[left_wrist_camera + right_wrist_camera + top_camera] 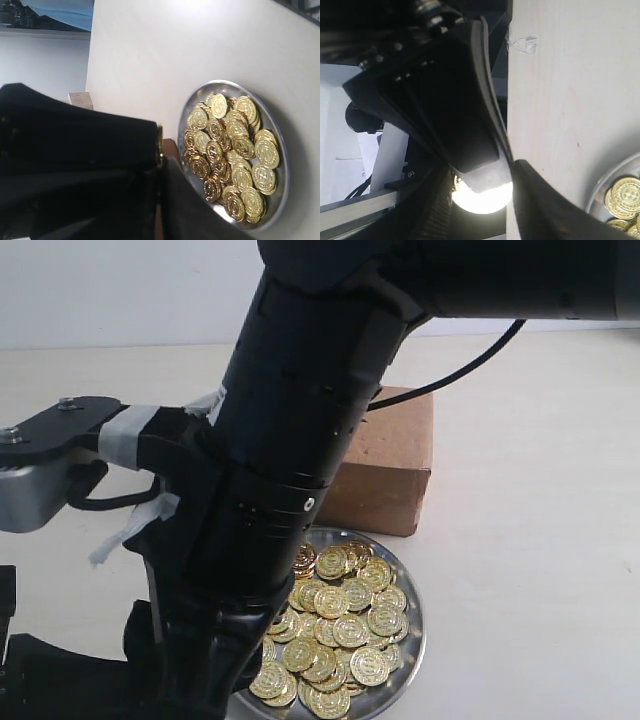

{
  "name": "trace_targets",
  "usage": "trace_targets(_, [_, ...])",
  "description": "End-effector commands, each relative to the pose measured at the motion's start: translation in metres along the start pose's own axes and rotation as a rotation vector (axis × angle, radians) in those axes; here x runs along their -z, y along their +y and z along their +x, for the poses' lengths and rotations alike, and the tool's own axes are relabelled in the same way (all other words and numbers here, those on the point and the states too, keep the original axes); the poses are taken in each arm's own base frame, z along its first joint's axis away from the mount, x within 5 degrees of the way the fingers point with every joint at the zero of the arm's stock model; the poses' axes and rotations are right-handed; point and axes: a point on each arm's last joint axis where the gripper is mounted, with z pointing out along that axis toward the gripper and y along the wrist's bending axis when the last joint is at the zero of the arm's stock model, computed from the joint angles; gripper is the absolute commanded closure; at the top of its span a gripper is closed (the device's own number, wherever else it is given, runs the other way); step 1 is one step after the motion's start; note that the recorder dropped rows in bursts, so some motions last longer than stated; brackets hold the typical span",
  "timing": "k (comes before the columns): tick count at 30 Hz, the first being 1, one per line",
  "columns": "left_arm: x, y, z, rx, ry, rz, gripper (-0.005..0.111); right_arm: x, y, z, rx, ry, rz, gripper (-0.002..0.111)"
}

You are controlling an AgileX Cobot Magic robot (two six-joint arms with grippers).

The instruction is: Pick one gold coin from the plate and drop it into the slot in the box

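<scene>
The silver plate [417, 640] lies in front of the brown box [395, 455] and is heaped with gold coins [345, 625]. The box's top is mostly hidden behind a thick black arm [290, 440], so no slot shows. In the left wrist view, my left gripper [160, 160] is shut with the thin edge of a gold coin [159, 146] between its dark fingers, beside the plate [200, 92] and its coins [235, 150]. My right gripper [509, 161] has its jaws apart with nothing seen between them. The plate rim [600, 192] and some coins [624, 192] show at the corner of that view.
A taped black and grey gripper body [60, 445] juts in at the left of the exterior view. The pale tabletop [530, 490] stretches to the right of the box and plate. The black arm blocks the view of the left half of the scene.
</scene>
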Motion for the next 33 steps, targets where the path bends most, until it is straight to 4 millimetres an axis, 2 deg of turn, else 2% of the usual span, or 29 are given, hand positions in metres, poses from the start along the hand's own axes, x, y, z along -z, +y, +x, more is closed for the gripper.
trace_targets(1, [0.000, 0.002, -0.002, 0.015, -0.010, -0.008, 0.107, 0.014, 0.001, -0.006, -0.003, -0.075, 0.091, 0.061])
trace_targets(2, [0.000, 0.000, -0.002, 0.015, -0.014, 0.007, 0.107, 0.033, 0.003, -0.006, -0.009, -0.077, 0.220, 0.051])
trace_targets(3, [0.000, 0.000, -0.002, 0.017, -0.015, 0.010, 0.107, 0.044, 0.004, -0.004, -0.011, -0.072, 0.305, 0.048])
trace_targets(4, [0.000, 0.000, -0.002, 0.058, -0.014, 0.006, 0.107, 0.070, 0.011, 0.002, -0.017, -0.070, 0.465, 0.047])
trace_targets(5, [0.000, 0.001, -0.001, 0.085, -0.011, 0.004, 0.107, 0.081, 0.014, 0.006, -0.027, -0.079, 0.518, 0.047])
trace_targets(6, [0.000, 0.001, -0.001, 0.108, -0.004, 0.001, 0.107, 0.107, 0.029, 0.017, -0.065, -0.125, 0.610, 0.048])
trace_targets(9, [-0.006, 0.008, 0.008, 0.133, 0.054, 0.009, 0.107, 0.145, 0.074, 0.042, -0.133, -0.257, 0.637, 0.048])
trace_targets(11, [-0.016, 0.026, 0.019, 0.157, 0.115, 0.026, 0.107, 0.153, 0.101, 0.061, -0.176, -0.348, 0.580, 0.048])
trace_targets(13, [-0.035, 0.058, 0.036, 0.198, 0.169, 0.068, 0.107, 0.146, 0.115, 0.083, -0.204, -0.357, 0.524, 0.048])
trace_targets(17, [-0.062, 0.102, 0.061, 0.256, 0.206, 0.133, 0.107, 0.123, 0.123, 0.116, -0.277, -0.319, 0.444, 0.048])
trace_targets(18, [-0.072, 0.118, 0.069, 0.304, 0.213, 0.133, 0.107, 0.115, 0.125, 0.125, -0.290, -0.313, 0.415, 0.048])
trace_targets(22, [-0.106, 0.160, 0.091, 0.417, 0.227, 0.180, 0.107, 0.087, 0.133, 0.152, -0.302, -0.344, 0.289, 0.048])
trace_targets(26, [-0.139, 0.178, 0.109, 0.459, 0.291, 0.321, 0.107, 0.064, 0.141, 0.176, -0.296, -0.400, 0.182, 0.048])
trace_targets(30, [-0.170, 0.191, 0.129, 0.515, 0.397, 0.417, 0.107, 0.041, 0.139, 0.198, -0.349, -0.446, 0.131, 0.048])
trace_targets(33, [-0.189, 0.196, 0.143, 0.524, 0.465, 0.448, 0.107, 0.028, 0.136, 0.207, -0.375, -0.472, 0.103, 0.048])
